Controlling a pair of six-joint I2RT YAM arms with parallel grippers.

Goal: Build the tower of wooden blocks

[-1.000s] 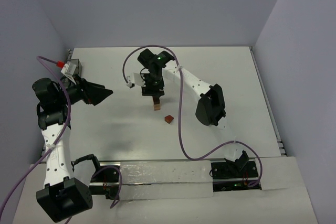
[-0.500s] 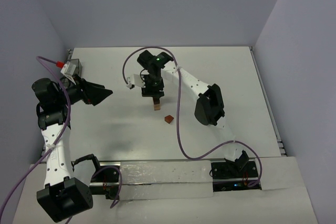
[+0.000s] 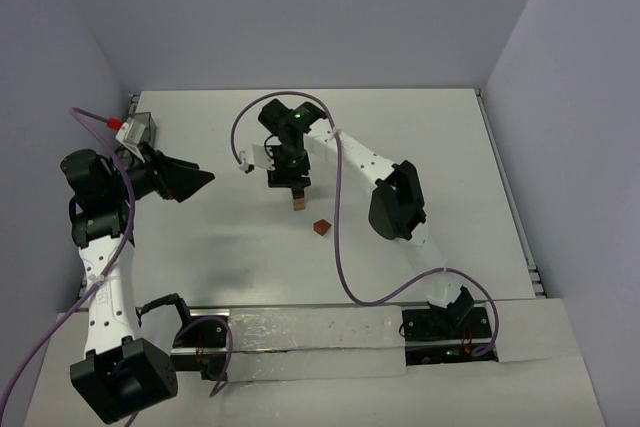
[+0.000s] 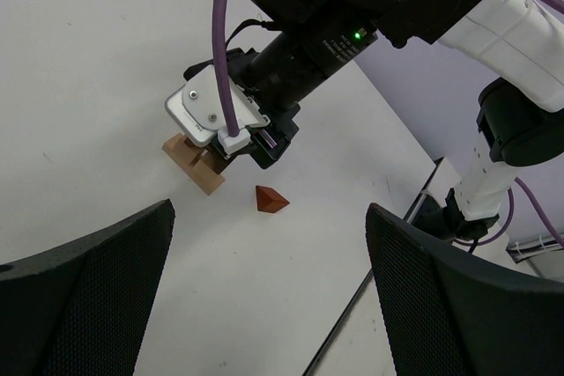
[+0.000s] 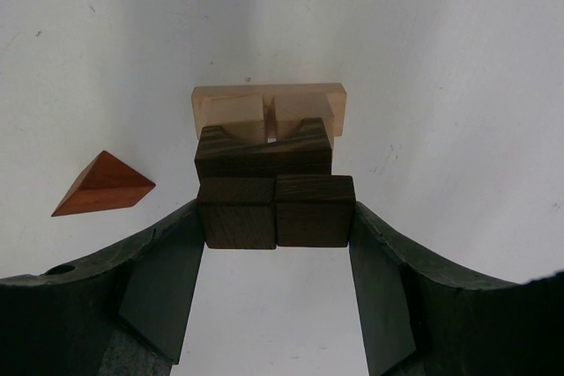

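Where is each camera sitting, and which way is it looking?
Top camera: high behind the arms, looking down on the white table; left arm and right arm both show.
Left wrist camera: on the left arm, looking across at the wood block tower; left fingers frame the bottom.
Right wrist camera: looking straight down; right fingers pinch the tower's dark top blocks.
All three share the tower and the reddish triangular block.

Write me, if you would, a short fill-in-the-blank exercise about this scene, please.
The right claw grips the top blocks, which are ___ brown.
The base of the tower is ___ in colour than they are.
The left claw is ___ and holds nothing.
Missing words: dark; lighter; open.
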